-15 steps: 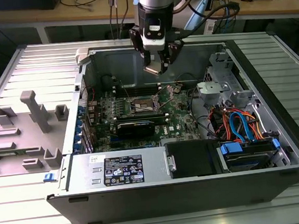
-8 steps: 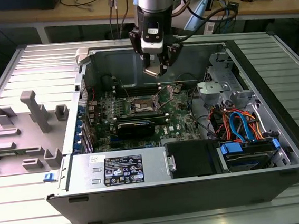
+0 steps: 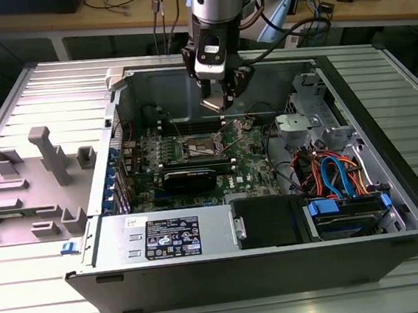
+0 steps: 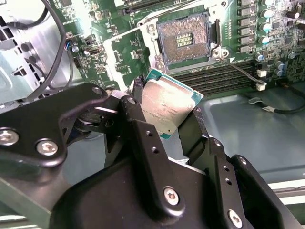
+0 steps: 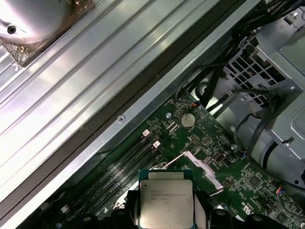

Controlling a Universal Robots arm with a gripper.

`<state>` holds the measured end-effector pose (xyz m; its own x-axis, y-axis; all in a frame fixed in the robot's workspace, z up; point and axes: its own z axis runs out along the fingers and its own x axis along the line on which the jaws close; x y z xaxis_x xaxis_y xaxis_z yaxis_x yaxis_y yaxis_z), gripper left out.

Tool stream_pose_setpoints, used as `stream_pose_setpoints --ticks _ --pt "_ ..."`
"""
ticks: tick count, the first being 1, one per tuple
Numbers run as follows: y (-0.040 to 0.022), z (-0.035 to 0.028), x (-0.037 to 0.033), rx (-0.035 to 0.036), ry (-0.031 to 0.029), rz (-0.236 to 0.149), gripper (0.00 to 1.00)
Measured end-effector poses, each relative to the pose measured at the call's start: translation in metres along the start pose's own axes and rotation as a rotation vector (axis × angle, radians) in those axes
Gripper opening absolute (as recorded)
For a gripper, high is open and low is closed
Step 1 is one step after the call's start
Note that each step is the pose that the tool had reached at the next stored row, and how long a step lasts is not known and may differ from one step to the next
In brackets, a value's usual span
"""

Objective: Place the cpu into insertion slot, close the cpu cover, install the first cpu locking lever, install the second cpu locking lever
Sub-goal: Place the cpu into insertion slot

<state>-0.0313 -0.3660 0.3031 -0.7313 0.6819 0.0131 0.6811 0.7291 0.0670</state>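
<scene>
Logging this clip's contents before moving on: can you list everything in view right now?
computer case: one, black and grey, lying open
motherboard: one, green, inside the case
insertion slot: one, dark with silver rim, uncovered and empty
cpu cover: one, silver, raised open
memory slots: several, black, beside the slot
cables: a bundle, blue and orange, in the case at the exterior view's right
fixture: one, grey, exterior view's left
cpu: one, silver-grey on green, held above the motherboard
gripper: one, black, shut on the cpu

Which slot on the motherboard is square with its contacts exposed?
The insertion slot: square, silver-rimmed, contact field bare. The memory slots beside it are long, narrow and black. The gripper holds the cpu apart from it.
</scene>
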Motion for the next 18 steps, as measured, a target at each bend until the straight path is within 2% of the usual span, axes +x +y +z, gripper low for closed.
stream_pose_setpoints --ticks 18 --pt "-0.0015 0.0011 -0.0011 -0.0003 -0.0005 0.008 0.54"
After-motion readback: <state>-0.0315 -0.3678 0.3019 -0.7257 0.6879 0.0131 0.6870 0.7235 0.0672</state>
